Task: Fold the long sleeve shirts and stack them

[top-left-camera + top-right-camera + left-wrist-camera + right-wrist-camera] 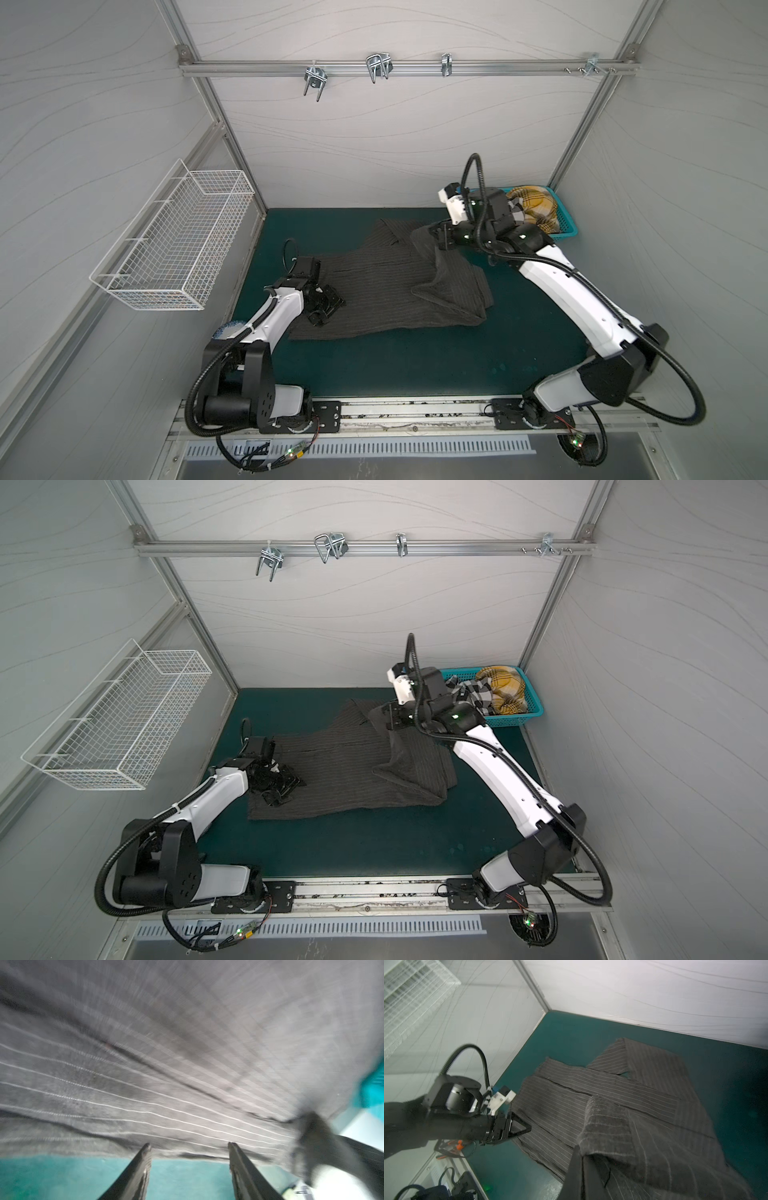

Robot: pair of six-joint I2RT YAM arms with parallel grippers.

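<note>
Left hand [189, 1146]: fingers spread apart, nothing between them; the tips sit at the hem of the striped shirt [386, 286], low over the surface [415, 365].
Right hand [437, 240]: pinched closed on a fold of the striped shirt, held up off the surface; cloth drapes down from it.
Striped shirt: spread flat on the green surface between the two hands, one end raised by the right hand.
Basket [536, 712]: just behind the right hand, in the far corner.
Yellow plaid shirt [505, 688]: bunched in the basket.
Black-and-white plaid shirt [473, 694]: beside it in the basket, nearer the right hand.
</note>
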